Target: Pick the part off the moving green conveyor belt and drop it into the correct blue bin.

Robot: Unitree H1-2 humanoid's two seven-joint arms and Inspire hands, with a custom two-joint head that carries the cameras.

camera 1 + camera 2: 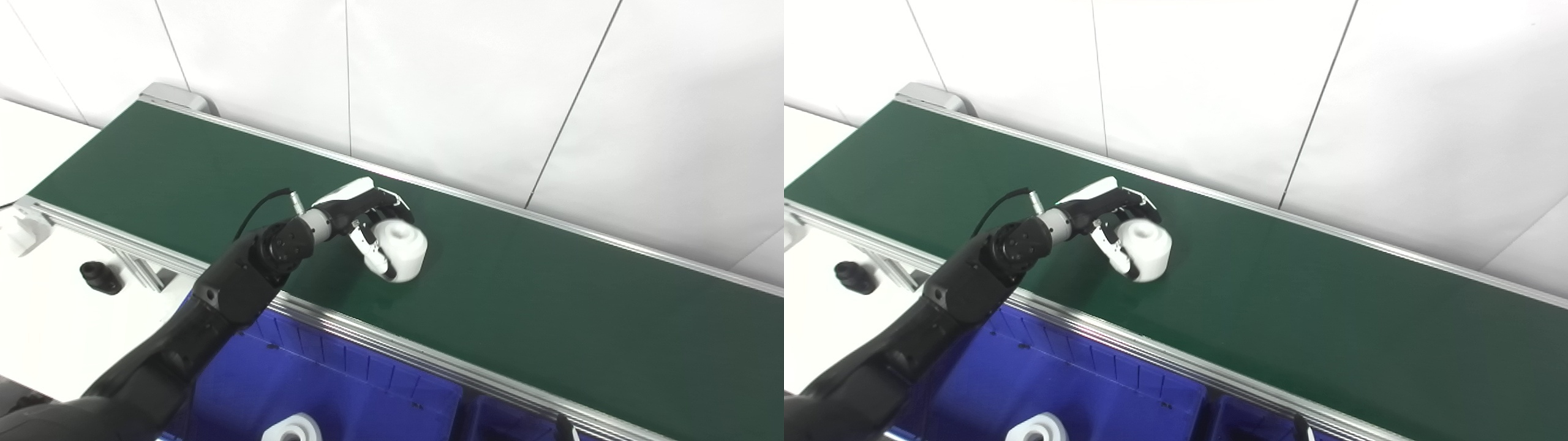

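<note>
A white, stubby cylindrical part (401, 248) with a raised hub lies on the green conveyor belt (551, 294) near its middle. My left hand (367, 214) reaches over the belt from the lower left. Its fingers curl around the part's far side and its thumb (370, 251) presses the near side, so the hand is shut on the part. The part still rests at belt level. It also shows in the right eye view (1146, 243). Only a fingertip of my right hand is in the picture.
A blue bin (343, 386) sits below the belt's near rail and holds another white part (294, 429). A second blue bin (508, 419) adjoins it on the right. A black part (101, 277) lies on the white table at left. A small dark tip (563, 424) shows at the bottom edge.
</note>
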